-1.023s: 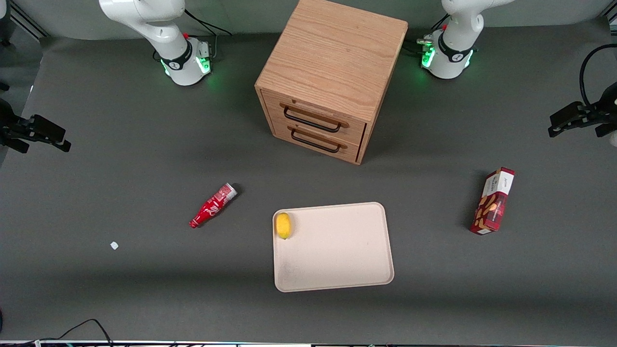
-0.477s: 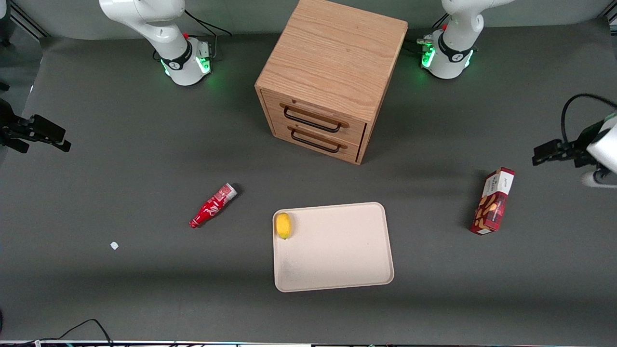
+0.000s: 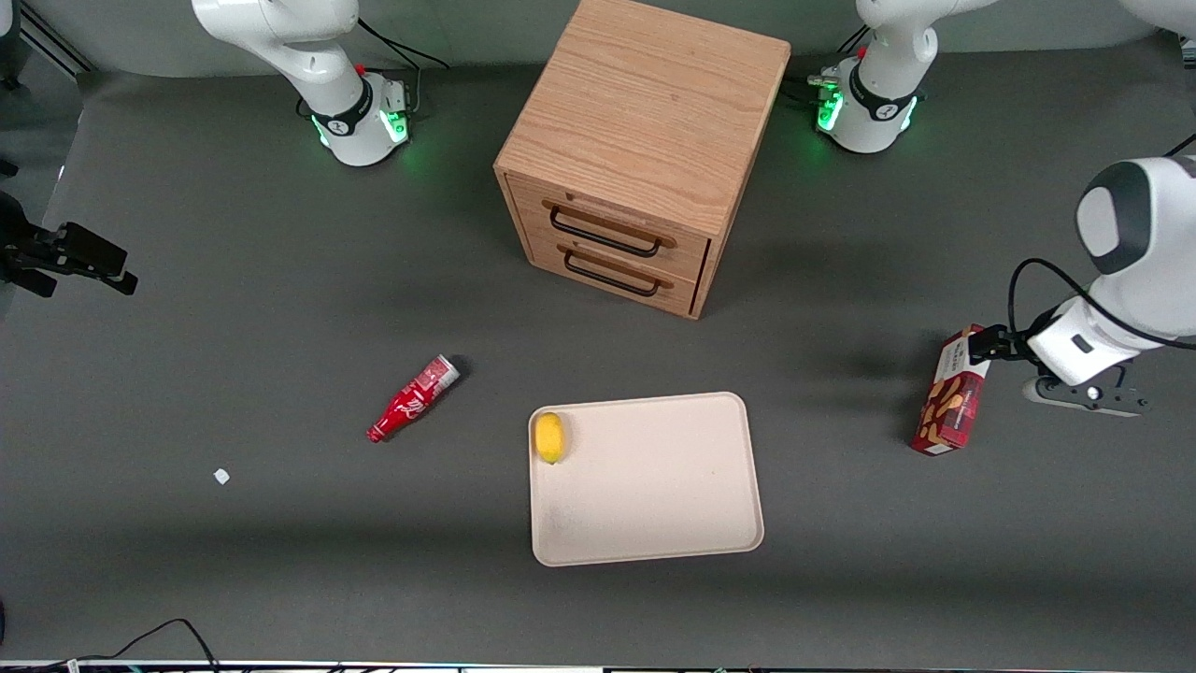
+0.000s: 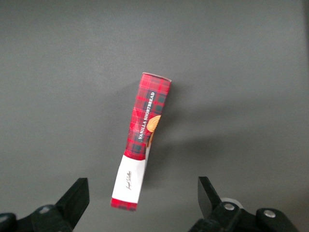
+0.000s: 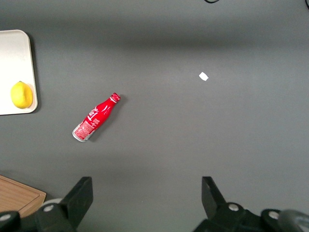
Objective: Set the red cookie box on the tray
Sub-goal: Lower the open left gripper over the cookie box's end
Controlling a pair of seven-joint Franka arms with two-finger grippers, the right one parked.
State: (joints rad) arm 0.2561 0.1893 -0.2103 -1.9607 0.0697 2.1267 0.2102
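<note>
The red cookie box (image 3: 953, 397) (image 4: 147, 125), dark-red plaid with a white end panel, lies on the grey table toward the working arm's end, apart from the tray. My left gripper (image 3: 989, 345) (image 4: 142, 198) hovers over the box's white end, the end farther from the front camera. It is open wide and holds nothing, with one finger (image 4: 77, 199) on each side of the white end and not touching it. The beige tray (image 3: 654, 523) (image 5: 14, 53) lies in the middle of the table, nearer the front camera than the cabinet.
A lemon (image 3: 549, 436) (image 5: 21, 94) sits on the tray in a corner. A red soda bottle (image 3: 411, 399) (image 5: 95, 117) and a small white scrap (image 3: 221, 476) lie toward the parked arm's end. A wooden two-drawer cabinet (image 3: 635, 140) stands farther back.
My left arm has swung in from the table's edge and come down over the white end of the box. The box, tray and other things have not moved.
</note>
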